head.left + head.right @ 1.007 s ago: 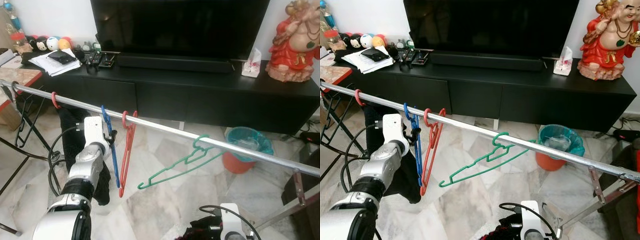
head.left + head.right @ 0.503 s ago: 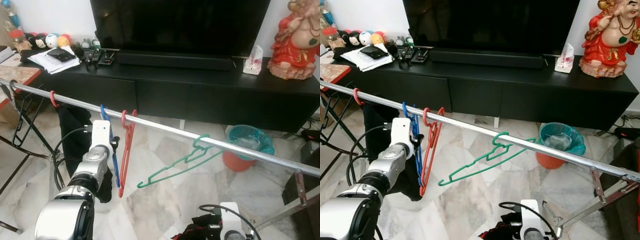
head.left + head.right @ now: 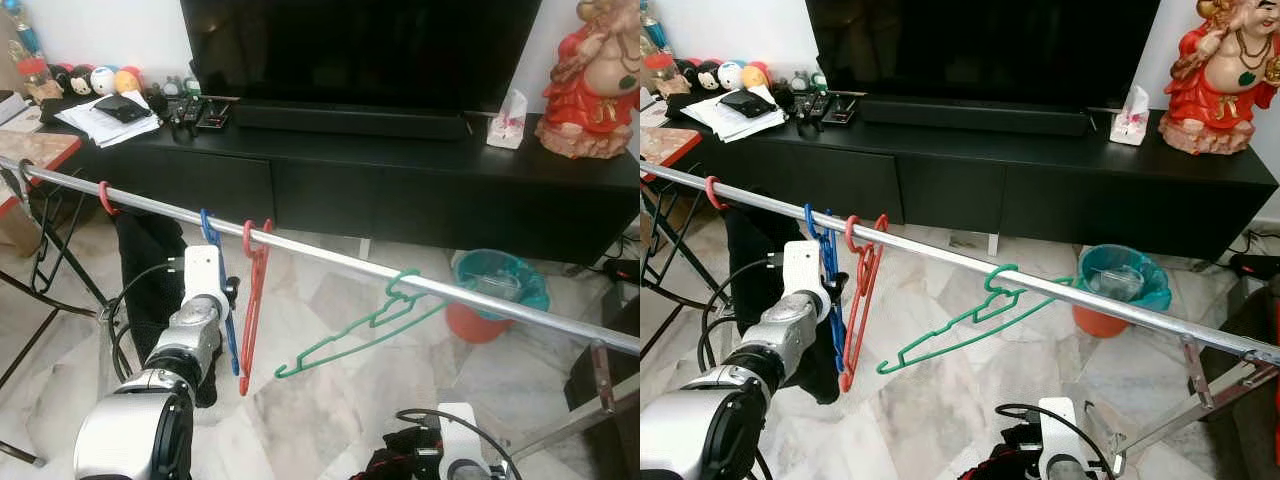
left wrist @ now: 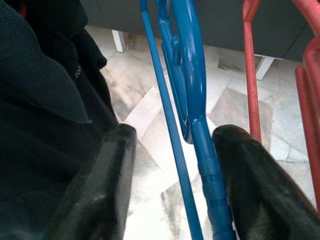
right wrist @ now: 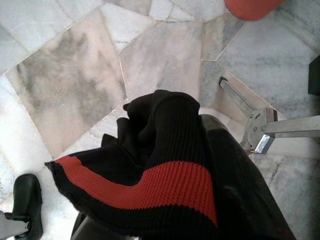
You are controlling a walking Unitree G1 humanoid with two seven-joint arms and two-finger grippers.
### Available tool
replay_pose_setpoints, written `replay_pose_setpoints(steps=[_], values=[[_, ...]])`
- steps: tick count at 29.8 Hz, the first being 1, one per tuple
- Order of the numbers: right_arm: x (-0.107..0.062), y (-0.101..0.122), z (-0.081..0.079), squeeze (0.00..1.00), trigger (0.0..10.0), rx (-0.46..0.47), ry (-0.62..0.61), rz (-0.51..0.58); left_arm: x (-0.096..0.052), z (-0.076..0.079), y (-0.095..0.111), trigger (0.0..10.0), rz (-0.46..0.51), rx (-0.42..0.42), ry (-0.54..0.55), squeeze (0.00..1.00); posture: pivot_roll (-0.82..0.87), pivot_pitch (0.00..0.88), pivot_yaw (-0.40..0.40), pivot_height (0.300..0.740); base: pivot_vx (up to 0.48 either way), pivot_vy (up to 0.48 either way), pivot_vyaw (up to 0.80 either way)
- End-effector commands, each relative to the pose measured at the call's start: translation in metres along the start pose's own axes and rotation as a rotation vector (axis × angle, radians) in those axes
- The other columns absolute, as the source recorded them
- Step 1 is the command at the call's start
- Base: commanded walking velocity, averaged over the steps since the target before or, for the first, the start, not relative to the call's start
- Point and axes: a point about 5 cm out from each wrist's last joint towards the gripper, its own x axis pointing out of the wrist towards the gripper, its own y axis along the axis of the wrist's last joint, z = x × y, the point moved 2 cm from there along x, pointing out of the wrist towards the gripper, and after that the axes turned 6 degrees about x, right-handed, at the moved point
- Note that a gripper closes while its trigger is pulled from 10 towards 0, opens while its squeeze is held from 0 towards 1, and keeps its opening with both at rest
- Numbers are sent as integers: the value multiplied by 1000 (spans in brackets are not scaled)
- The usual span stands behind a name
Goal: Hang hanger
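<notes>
The left gripper [image 4: 172, 195] has drawn back slightly, fingers [image 4: 105, 190] open around the blue hanger [image 3: 222, 300], still hooked on the rail [image 3: 330, 258]: hanging is not done yet. The right gripper [image 5: 165, 220] grasps a black-red garment [image 5: 150, 180].

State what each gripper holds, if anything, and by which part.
The left gripper is open around the blue hanger near its neck, gripping nothing. The right gripper is shut on the bunched black knit with a red stripe.

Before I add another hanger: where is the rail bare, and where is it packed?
Bare: the rail between the red hanger and green hanger, and beyond the green one. Crowded: the blue hanger, between the open left gripper's fingers, beside the red.
</notes>
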Motion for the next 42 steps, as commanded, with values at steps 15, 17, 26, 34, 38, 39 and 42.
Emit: replay_pose_setpoints(steps=[15, 17, 26, 34, 38, 39, 42], values=[[1, 4, -2, 0, 10000, -8, 14, 15, 1, 0, 9, 0, 42, 38, -3, 0, -37, 0, 14, 740, 0, 0, 0], [1, 4, -2, 0, 10000, -9, 14, 13, 1, 0, 9, 0, 44, 44, -7, 0, -38, 0, 14, 740, 0, 0, 0], [0, 2, -2, 0, 10000, -11, 16, 6, 1, 2, 11, 0, 61, 56, -11, 0, -35, 0, 12, 740, 0, 0, 0], [0, 0, -1, 0, 10000, -12, 15, -2, 0, 1, 9, 0, 72, 68, -4, 0, -34, 0, 9, 740, 0, 0, 0], [0, 0, -1, 0, 10000, -12, 16, -2, 0, 2, 15, 0, 117, 87, -5, 0, -34, 0, 9, 740, 0, 0, 0], [0, 0, -1, 0, 10000, -13, 17, -2, -2, 3, 19, 0, 164, 121, -11, 0, -34, 0, 9, 740, 0, 0, 0], [0, 0, -1, 0, 10000, -12, 17, -2, -2, 2, 22, 0, 190, 130, -10, 0, -34, 0, 9, 740, 0, 0, 0]])
